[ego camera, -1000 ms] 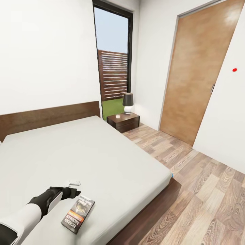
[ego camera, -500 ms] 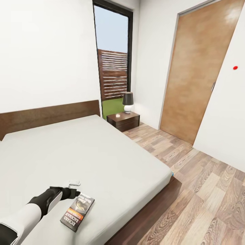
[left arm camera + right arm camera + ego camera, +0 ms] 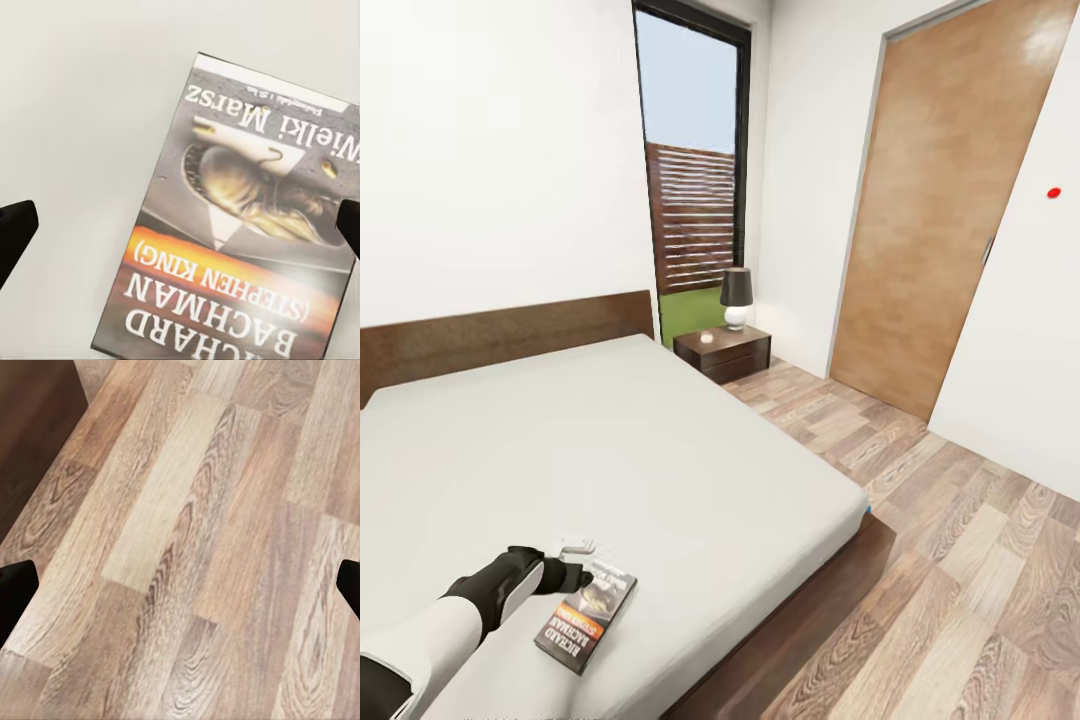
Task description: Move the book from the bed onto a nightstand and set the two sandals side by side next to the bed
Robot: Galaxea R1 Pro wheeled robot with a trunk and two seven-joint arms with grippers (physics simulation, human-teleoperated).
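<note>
On the bed, near its front edge, the paperback book lies flat. The left tool, fingers spread apart, hovers at the book's far end; a good grasp probably means straddling one edge squarely. The nightstand waits by the window.

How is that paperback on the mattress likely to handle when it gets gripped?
The book looks thin and lies flat on the bed, so probably light, slightly bendy, unlikely to roll. Its glossy-looking cover may slip; the open left end effector likely needs an edge grip.
</note>
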